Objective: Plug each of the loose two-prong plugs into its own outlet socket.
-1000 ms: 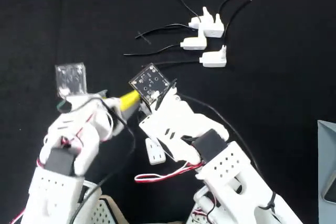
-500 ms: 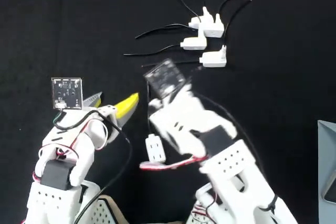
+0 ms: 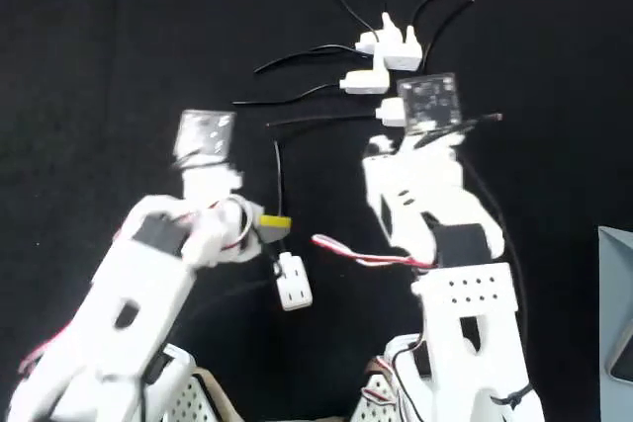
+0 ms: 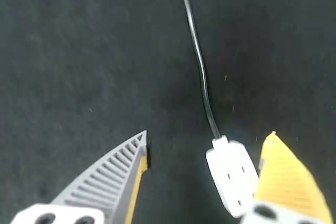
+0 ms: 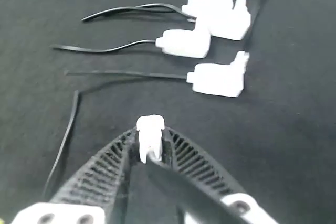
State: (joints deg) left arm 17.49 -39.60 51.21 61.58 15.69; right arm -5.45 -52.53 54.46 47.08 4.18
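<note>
Fingers of the right gripper (image 5: 151, 148) pinch one white plug (image 5: 150, 128) just above centre in the high view, while the outlet socket (image 3: 293, 286) lies lower centre, long axis following its cable, just beside the yellow finger (image 4: 283, 174) of the wide-open left gripper (image 4: 206, 139).

Left jaws wide — right jaws tight.

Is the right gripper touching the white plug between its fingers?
Touching. The right wrist view shows the right gripper closed on the white plug, both fingers pressed against its sides with no gap.
</note>
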